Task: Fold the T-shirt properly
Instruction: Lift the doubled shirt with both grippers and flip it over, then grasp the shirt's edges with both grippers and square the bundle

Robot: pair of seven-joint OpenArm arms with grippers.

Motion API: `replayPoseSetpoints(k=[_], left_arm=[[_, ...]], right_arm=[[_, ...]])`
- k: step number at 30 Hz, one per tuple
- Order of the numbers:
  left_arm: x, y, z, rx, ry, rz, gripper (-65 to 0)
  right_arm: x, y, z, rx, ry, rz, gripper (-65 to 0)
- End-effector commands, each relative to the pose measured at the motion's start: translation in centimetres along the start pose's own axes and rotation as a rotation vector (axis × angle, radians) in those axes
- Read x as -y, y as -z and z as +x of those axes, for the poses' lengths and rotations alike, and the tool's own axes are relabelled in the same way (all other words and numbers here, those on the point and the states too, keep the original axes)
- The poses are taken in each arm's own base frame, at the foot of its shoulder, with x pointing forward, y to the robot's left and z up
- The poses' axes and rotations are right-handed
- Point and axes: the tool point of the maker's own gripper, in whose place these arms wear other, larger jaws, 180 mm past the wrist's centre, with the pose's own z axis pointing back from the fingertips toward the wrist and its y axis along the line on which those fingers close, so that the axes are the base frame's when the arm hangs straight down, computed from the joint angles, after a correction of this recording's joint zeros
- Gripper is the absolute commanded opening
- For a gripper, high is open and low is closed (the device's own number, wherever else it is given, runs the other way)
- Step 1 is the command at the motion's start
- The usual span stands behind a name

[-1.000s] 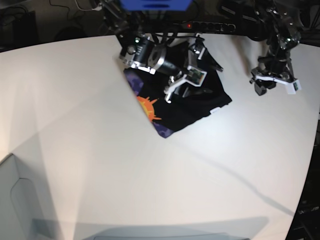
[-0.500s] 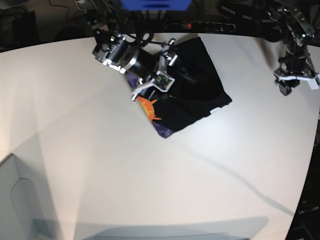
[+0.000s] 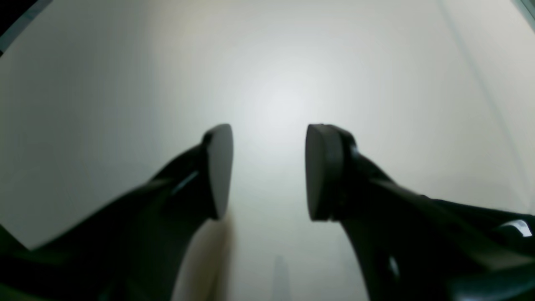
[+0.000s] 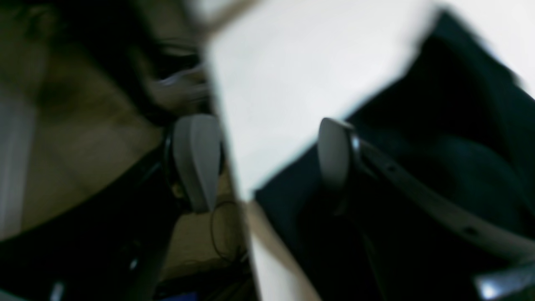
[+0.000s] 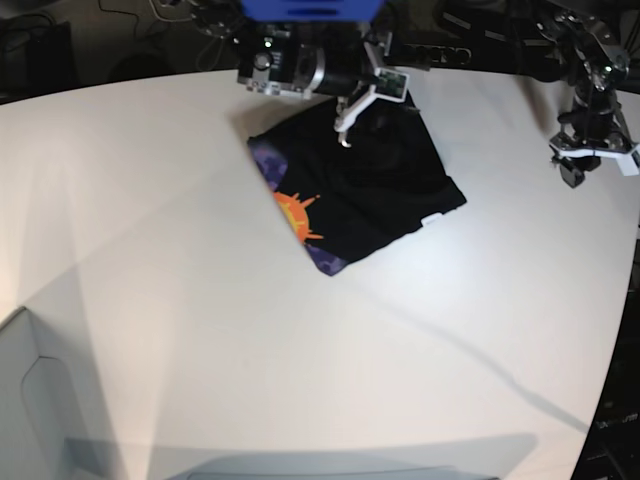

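T-shirt [image 5: 365, 185]: it lies folded into a compact black bundle near the far edge of the white tabletop [image 5: 200, 330], toward the middle of that edge, with the orange sunburst print [image 5: 297, 214] on its purple-blue patch along the bundle's left border and a small white label [image 5: 432, 217] at its right corner. The right gripper [image 5: 360, 105] hangs over the shirt's far corner at the table's far edge, its dark fingers [image 4: 196, 161] spread wide with nothing between them; its wrist view is blurred, showing dark cloth beside one finger. The left gripper [image 3: 267, 171] hovers over bare table near the far right edge, well apart from the shirt, its dark pads [image 3: 319, 171] parted and empty.
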Motion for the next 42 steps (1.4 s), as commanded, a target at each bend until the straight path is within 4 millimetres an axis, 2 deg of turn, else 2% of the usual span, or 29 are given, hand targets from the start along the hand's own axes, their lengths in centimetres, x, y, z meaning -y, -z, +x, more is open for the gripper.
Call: replayPoseSetpoints(k=[1, 4, 11, 18, 23, 26, 29, 31, 36, 39, 42], left_arm=[[0.2, -0.4, 1.5, 0.046, 0.019, -0.010, -37.0], [0.6, -0.6, 1.9, 0.058, 0.025, -0.017, -37.0], [2.7, -1.8, 2.3, 0.099, 0.024, -0.055, -36.9], [2.7, -1.8, 2.3, 0.099, 0.022, -0.054, -36.9], [2.5, -1.9, 1.9, 0.086, 0.027, -0.050, -36.9], [2.5, -1.9, 1.9, 0.086, 0.028, -0.049, -36.9], [2.5, -1.9, 1.9, 0.086, 0.028, -0.049, -36.9], [2.4, -2.0, 1.9, 0.087, 0.027, -0.046, -36.9], [2.3, -2.0, 2.0, 0.088, 0.027, -0.043, -36.8], [2.0, -2.2, 1.7, 0.077, 0.034, -0.037, -36.4], [1.8, -2.2, 1.5, 0.072, 0.038, -0.032, -32.0]], right_arm=[[0.0, -0.2, 2.2, 0.070, -0.028, 0.005, -26.6], [0.7, -0.8, 2.5, 0.076, -0.042, -0.017, -26.8], [6.0, -4.2, 3.4, 0.102, -0.051, -0.194, -26.9], [12.2, -8.2, 1.4, 0.059, -0.011, -0.402, -26.6], [15.4, -10.6, 0.7, 0.042, -0.009, -0.507, -27.0], [16.3, -11.5, 0.3, 0.036, 0.010, -0.546, -29.4], [16.3, -11.4, -0.6, 0.021, 0.040, -0.550, -36.0], [15.4, -10.9, -1.6, 0.008, 0.074, -0.530, -42.4], [12.0, -6.5, -2.4, 0.012, 0.145, -0.396, -56.5], [8.8, -3.3, -2.1, 0.007, 0.138, -0.269, -58.0], [5.8, -1.2, -1.5, 0.009, 0.116, -0.165, -58.0]])
